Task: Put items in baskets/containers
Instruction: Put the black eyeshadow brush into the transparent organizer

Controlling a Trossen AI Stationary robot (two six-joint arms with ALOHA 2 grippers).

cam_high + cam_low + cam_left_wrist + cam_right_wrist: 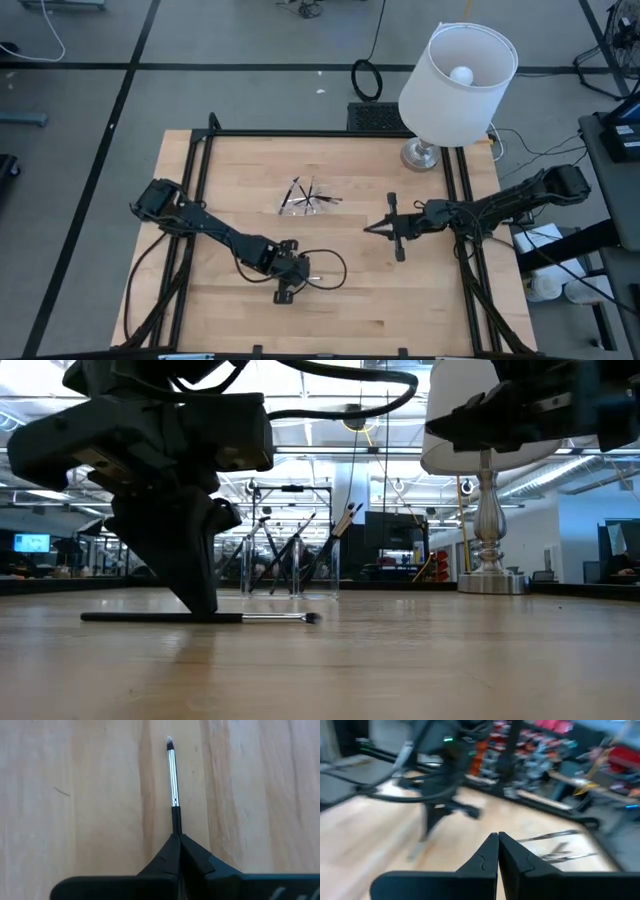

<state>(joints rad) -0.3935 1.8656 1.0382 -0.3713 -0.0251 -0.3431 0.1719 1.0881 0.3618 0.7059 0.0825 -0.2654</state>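
A thin dark brush [200, 617] with a silver ferrule [172, 770] lies on the wood table near its front edge. My left gripper [290, 275] stands over it, shut on it. Toward the table's far side, a small clear container [308, 198] stands on the table and holds several more brushes, which lean upright in it [290, 560]. My right gripper [368, 229] hangs shut in the air to the right of the container, holding nothing. My left gripper pinches the brush's dark handle [176, 822] between its two fingers, just behind the silver ferrule. The fingers [205, 595] come steeply from above and stand across the brush. The brush lies level on the table, and its handle end [100, 617] sticks out behind the fingers.
A lamp with a white shade [458, 72] stands on its metal foot [422, 155] at the table's far right corner. A black frame [200, 170] runs along the table's edges. A cable loop [325, 265] of the left arm hangs beside its gripper.
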